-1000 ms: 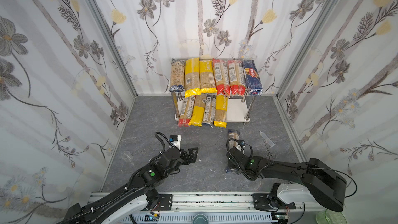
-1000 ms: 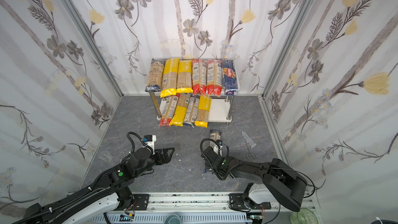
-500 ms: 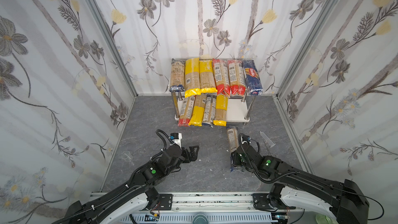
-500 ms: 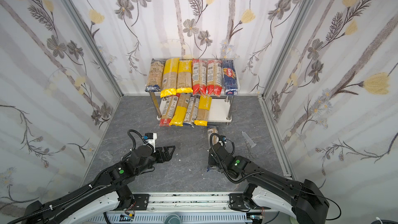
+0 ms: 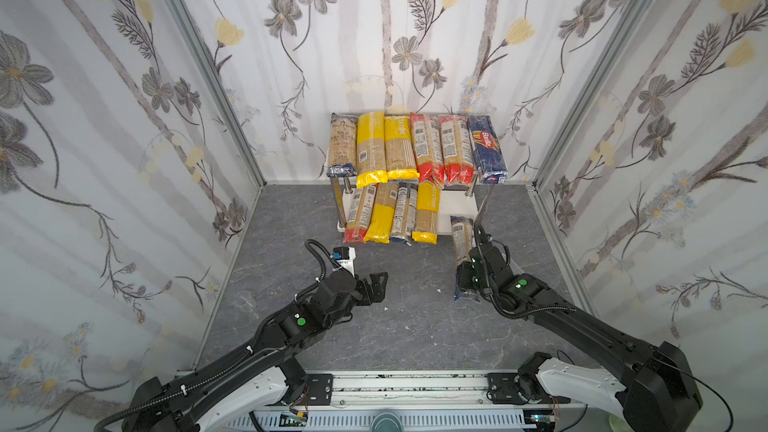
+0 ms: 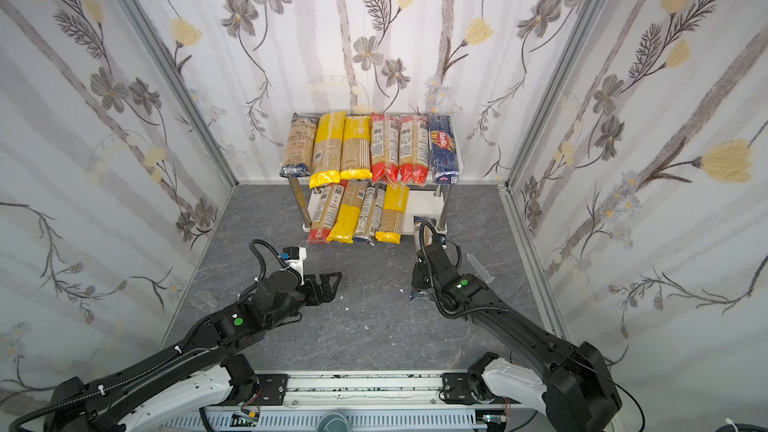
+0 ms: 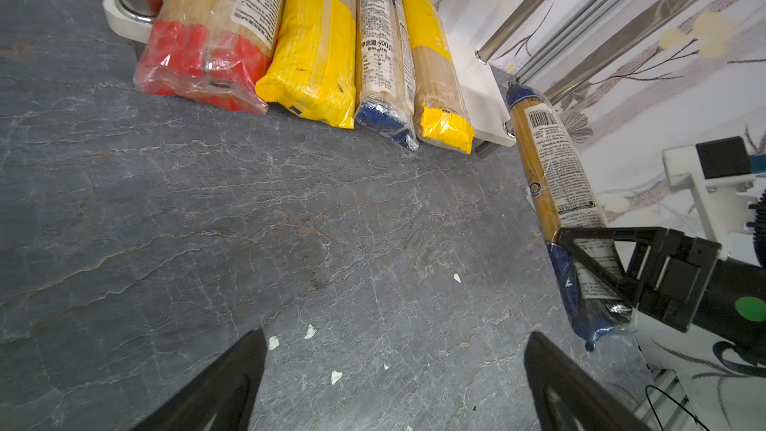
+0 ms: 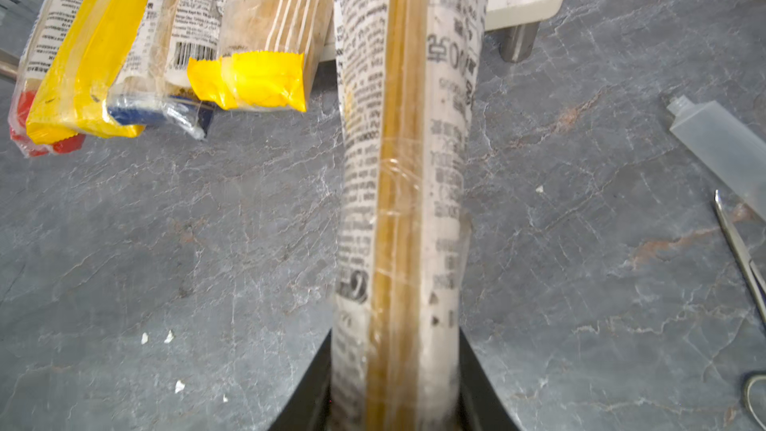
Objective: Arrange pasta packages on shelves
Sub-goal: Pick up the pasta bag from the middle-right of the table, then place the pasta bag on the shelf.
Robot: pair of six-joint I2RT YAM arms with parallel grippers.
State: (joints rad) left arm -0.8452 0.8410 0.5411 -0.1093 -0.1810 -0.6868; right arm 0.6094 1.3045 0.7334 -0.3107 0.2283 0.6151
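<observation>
One rack (image 5: 462,206) is standing on the tabletop (image 5: 415,326), consisting of two white boards and four metal legs.

The top board is carrying six packs:
- one blue-ended pack (image 5: 343,147)
- two yellow packs (image 5: 370,147) (image 5: 400,145)
- two red packs (image 5: 426,147) (image 5: 456,147)
- one Barilla pack (image 5: 486,149)

The lower board is carrying four:
- one red-tipped pack (image 5: 357,218)
- two yellow-tipped packs (image 5: 384,218) (image 5: 427,214)
- one blue-tipped pack (image 5: 403,216)

One further pack (image 5: 462,238) is sitting in the right gripper (image 5: 467,278), making eleven packs.

One syringe (image 8: 721,138) and one thin metal tool (image 8: 738,242) are lying on the tabletop.

Two grippers are showing, including the left gripper (image 5: 380,284).
</observation>
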